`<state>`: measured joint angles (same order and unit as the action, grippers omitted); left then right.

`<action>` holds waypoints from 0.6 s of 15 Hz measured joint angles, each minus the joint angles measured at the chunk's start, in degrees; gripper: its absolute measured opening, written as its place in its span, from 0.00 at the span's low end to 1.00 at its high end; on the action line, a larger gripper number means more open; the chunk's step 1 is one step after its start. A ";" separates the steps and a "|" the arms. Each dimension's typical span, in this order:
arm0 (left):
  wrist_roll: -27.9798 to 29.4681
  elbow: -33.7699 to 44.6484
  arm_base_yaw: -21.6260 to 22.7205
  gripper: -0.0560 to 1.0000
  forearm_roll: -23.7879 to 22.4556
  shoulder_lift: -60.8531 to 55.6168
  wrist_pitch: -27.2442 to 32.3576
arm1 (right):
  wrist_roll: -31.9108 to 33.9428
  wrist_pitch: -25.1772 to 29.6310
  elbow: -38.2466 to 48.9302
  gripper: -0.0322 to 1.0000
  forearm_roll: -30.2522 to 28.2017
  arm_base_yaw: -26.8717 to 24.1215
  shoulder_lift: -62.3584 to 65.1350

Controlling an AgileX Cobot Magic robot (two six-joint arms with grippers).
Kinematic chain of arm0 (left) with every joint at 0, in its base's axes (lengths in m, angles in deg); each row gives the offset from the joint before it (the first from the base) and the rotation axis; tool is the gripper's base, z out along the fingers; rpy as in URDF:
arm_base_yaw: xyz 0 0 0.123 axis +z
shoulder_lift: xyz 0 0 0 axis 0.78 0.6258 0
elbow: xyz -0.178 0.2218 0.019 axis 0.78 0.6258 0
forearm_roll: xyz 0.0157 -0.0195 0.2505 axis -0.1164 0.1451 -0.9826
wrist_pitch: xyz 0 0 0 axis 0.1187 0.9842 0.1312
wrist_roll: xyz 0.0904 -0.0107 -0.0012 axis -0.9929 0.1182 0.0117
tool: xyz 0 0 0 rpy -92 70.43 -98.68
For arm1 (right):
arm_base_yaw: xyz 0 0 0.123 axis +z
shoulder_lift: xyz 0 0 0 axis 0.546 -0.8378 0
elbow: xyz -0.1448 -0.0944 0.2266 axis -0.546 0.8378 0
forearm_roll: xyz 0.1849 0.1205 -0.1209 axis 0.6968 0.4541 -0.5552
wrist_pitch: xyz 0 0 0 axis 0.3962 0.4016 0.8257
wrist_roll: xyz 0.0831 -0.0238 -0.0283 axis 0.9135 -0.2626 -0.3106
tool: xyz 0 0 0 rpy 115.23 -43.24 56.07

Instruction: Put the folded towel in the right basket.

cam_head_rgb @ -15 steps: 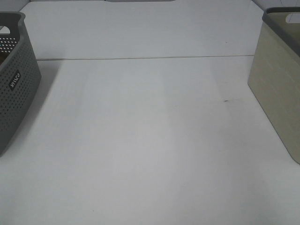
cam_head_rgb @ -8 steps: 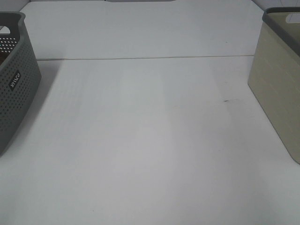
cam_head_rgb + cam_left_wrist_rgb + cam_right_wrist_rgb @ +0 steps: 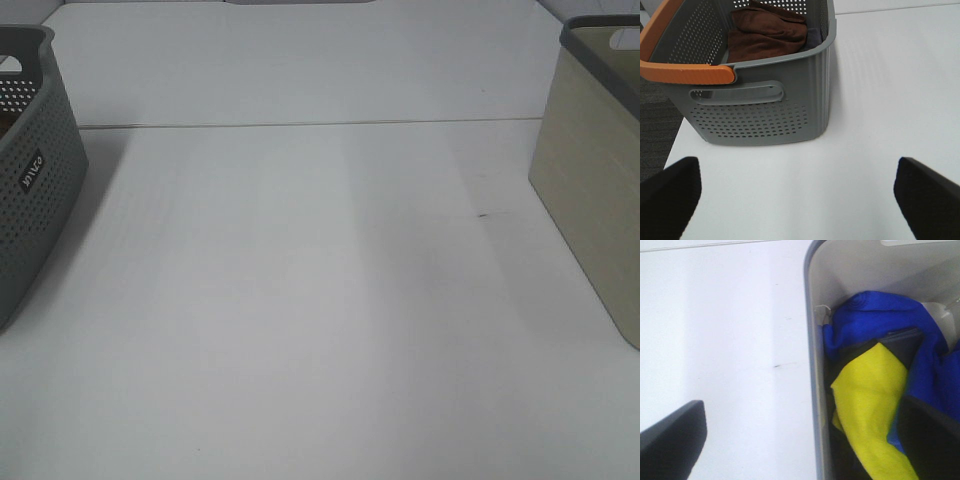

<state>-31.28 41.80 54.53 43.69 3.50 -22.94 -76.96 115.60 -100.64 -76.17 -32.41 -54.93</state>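
Observation:
A brown folded towel (image 3: 767, 31) lies inside the grey perforated left basket (image 3: 760, 115), which has an orange handle (image 3: 687, 72). My left gripper (image 3: 797, 170) is open and empty over the table, just in front of that basket. The beige right basket (image 3: 595, 190) holds blue cloth (image 3: 875, 315) and a yellow towel (image 3: 870, 395). My right gripper (image 3: 805, 415) is open and empty above that basket's near wall, with one finger over the table and the other over the cloths. Neither gripper shows in the exterior high view.
The white table (image 3: 320, 300) lies between the two baskets, with a seam (image 3: 300, 124) across the back and a small dark mark (image 3: 483, 214) near the right basket. The left basket (image 3: 30, 170) stands at the table's left edge.

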 joint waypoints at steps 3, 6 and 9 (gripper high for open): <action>0.00 0.00 0.00 0.97 -0.11 0.00 0.00 | 3.38 0.34 0.11 0.97 -2.41 0.86 3.50; 0.00 0.00 0.00 0.97 -0.11 0.00 0.00 | 4.87 0.17 8.82 0.97 -4.07 0.86 14.27; 0.00 0.00 0.00 0.97 -0.11 0.00 0.00 | 4.87 0.23 28.07 0.97 -4.13 0.86 33.58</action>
<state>-31.28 41.80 54.53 43.57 3.50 -22.94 -72.08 115.83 -72.56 -80.29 -31.55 -21.35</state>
